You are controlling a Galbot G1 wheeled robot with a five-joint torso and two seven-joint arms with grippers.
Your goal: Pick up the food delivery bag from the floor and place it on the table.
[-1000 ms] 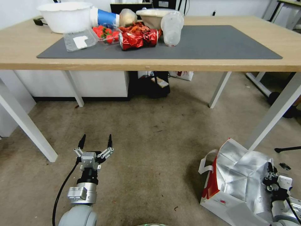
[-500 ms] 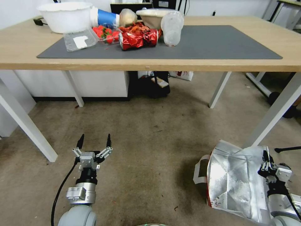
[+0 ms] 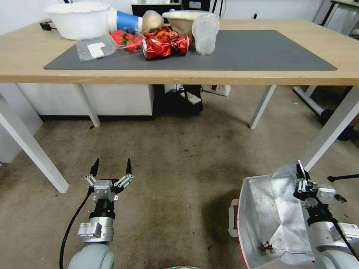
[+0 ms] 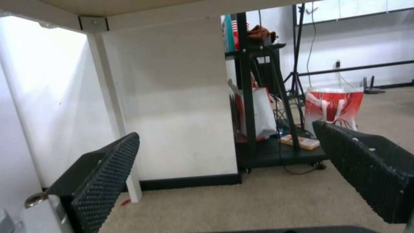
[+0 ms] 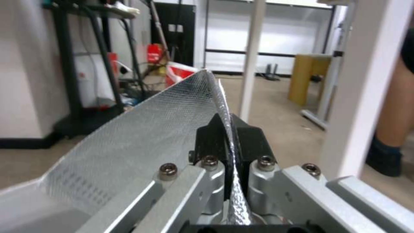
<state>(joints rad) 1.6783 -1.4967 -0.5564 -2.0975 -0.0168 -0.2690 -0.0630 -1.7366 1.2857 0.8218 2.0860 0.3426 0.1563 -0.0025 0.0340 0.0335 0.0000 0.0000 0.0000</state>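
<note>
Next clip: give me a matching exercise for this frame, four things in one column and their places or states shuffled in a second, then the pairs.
Things:
1. right end effector
2. left end effector
3. crushed red can
4. food delivery bag

States:
A. lying on the dark grey mat of the table
B. open and holding nothing, above the floor
C. mouth facing up, foil lining visible
D. shut on a foil edge

Pairs: 1-D, 2-B, 3-A, 4-C

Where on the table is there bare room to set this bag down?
The right stretch of the dark grey mat, from the clear plastic tubs to the light wood table edge, is bare. The left end is crowded around the crumpled red foil packet.
</note>
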